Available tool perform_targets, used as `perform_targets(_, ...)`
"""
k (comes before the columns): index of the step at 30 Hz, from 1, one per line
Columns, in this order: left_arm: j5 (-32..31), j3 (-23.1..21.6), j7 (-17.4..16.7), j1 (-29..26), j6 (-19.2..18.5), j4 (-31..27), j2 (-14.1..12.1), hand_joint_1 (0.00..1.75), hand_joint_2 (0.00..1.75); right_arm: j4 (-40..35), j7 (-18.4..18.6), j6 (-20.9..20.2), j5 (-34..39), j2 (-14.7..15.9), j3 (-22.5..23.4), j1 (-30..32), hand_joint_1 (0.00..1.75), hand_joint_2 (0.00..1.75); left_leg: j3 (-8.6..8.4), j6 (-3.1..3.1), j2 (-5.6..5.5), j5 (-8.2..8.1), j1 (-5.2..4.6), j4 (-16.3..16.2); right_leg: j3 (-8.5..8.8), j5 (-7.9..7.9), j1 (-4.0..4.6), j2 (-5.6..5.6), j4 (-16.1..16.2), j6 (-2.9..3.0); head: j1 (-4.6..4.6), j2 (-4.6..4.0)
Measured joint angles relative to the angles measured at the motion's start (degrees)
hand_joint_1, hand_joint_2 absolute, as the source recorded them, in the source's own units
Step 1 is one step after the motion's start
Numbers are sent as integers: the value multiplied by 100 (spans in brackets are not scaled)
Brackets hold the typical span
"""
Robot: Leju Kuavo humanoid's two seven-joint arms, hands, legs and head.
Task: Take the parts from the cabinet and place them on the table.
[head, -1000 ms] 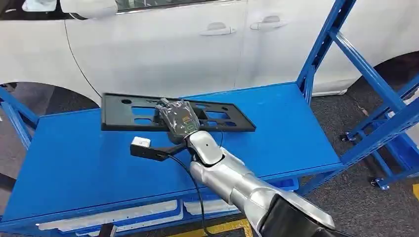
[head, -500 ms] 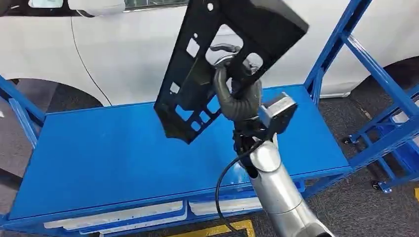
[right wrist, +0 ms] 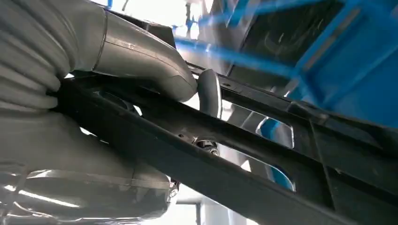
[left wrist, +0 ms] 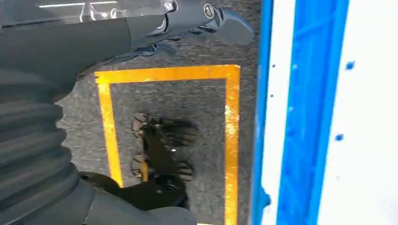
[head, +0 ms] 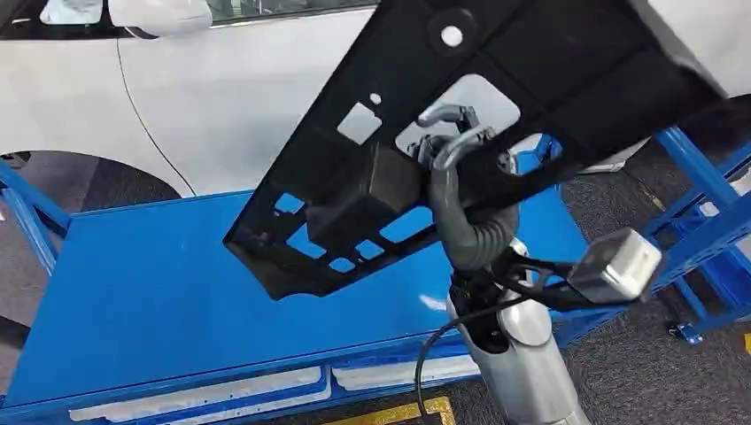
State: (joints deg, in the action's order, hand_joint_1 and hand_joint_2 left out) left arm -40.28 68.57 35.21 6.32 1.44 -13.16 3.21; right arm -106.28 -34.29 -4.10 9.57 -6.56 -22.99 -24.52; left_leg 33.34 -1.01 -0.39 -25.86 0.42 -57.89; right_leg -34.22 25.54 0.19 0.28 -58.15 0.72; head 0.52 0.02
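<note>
Head view: right hand [head: 465, 199] grips a long black perforated plastic panel [head: 496, 106], fingers hooked through one of its cutouts, thumb side wrapped around a bar. Panel is raised off the blue shelf [head: 150, 292], tilted steeply, lower end over the shelf's middle, upper end running out of frame at top right. White car [head: 204, 97] sits behind the shelf; blue rack frame [head: 708, 221] on the right. Left wrist view: left hand [left wrist: 155, 28] hangs over grey floor with a yellow tape rectangle [left wrist: 230, 140], next to a blue-and-white shelf edge [left wrist: 305, 117]; fingers extended, nothing in them. Right wrist view: grey thumb [right wrist: 141, 61] and a finger [right wrist: 210, 93] clamp the panel's black bar [right wrist: 202, 154] from opposite sides, blue rack blurred behind.
</note>
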Motion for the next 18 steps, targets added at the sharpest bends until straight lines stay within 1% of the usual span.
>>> perform_targets(1, 2, 4, 44, -16, -15, 0, 0, 0, 175, -122, -9, -53, -16, 16, -7, 78, 175, 175, 10, 18, 0, 0, -5, -16, 0, -11, -1, -2, 11, -28, -9, -2)
perform_targets(3, 7, 15, 96, -66, -39, 0, 0, 0, 175, -309, -22, -106, -37, 57, -9, 196, 175, 175, 6, 81, -1, 1, -7, -9, 20, -16, -4, -5, 32, -77, -9, -2)
perform_targets(4, 7, 15, 105, -78, -52, 0, 4, 0, 175, -379, -26, -112, -46, 72, -9, 225, 175, 175, -25, 135, 13, 39, 48, 47, 10, 39, -10, -3, -15, -115, -2, 0)
perform_targets(5, 4, 15, 120, -77, -52, 0, 4, 0, 175, -453, -48, -129, -63, 92, -11, 235, 175, 175, -33, 158, 13, 45, 45, 57, -48, 158, -12, -8, -167, -147, -17, -2)
perform_targets(6, -4, 15, 129, -73, -52, 0, 4, 0, 175, -502, -86, -162, -90, 116, -13, 246, 175, 175, -28, 190, 18, 46, 45, 56, -222, 388, -25, -8, -536, -166, -26, -2)
perform_targets(8, -7, 15, 124, -82, -50, 0, 4, 0, 175, -573, -160, -228, -142, 177, -24, 326, 175, 175, -24, 202, 24, 59, 36, 45, -670, 807, -55, -9, -1505, -205, -22, -2)
perform_targets(9, -11, 15, 111, -88, -50, 0, 4, 0, 175, -593, -190, -230, -162, 204, -42, 368, 175, 175, -14, 205, 28, 61, 36, 34, -802, 879, -64, -10, -1784, -214, -24, -2)
perform_targets(10, -11, 17, 87, -92, -46, 0, 4, 0, 175, -615, -208, -232, -177, 232, -64, 388, 175, 175, -9, 204, 26, 61, 37, 21, -791, 806, -79, -11, -1775, -218, -24, -2)
perform_targets(11, -11, 20, 52, -97, -26, 0, 4, 0, 175, -632, -206, -247, -144, 252, -92, 381, 175, 175, -3, 203, 23, 61, 37, 9, -668, 645, -94, -12, -1535, -217, -24, -2)
perform_targets(12, -11, 20, 32, -98, 9, 0, 7, 0, 175, -652, -173, -267, -72, 265, -125, 359, 175, 175, 3, 195, 19, 59, 37, -8, -436, 413, -100, -13, -1091, -208, -20, -2)
perform_targets(13, -11, 20, 4, -92, 40, 0, 7, 0, 175, -667, -111, -311, 16, 278, -169, 304, 175, 175, 9, 182, 14, 53, 37, -31, -102, 149, -102, -13, -470, -189, -26, 0)
perform_targets(14, -11, 20, -24, -86, 74, 0, 7, 0, 175, -685, -22, -343, 128, 295, -236, 248, 175, 175, 21, 158, 14, 50, 36, -48, 81, 121, -100, -12, -83, -162, -24, 0)
perform_targets(15, -11, 24, -55, -75, 107, 0, 7, 0, 175, -689, 32, -374, 196, 302, -288, 215, 175, 175, 43, 113, 6, 45, -4, -78, 75, 79, -63, -10, -58, -148, -13, 0)
perform_targets(16, -11, 26, -64, -76, 144, 0, 7, 0, 175, -694, 74, -403, 245, 313, -333, 202, 175, 175, 53, 75, 7, 69, 7, -64, 55, 71, -57, -4, -71, -130, -17, -2)
perform_targets(18, -15, 28, -90, -78, 173, 0, 4, 0, 175, -694, 116, -497, 295, 348, -435, 199, 175, 175, 60, 3, 6, 115, 19, -29, 29, 34, -39, 1, -73, -69, -20, 0)
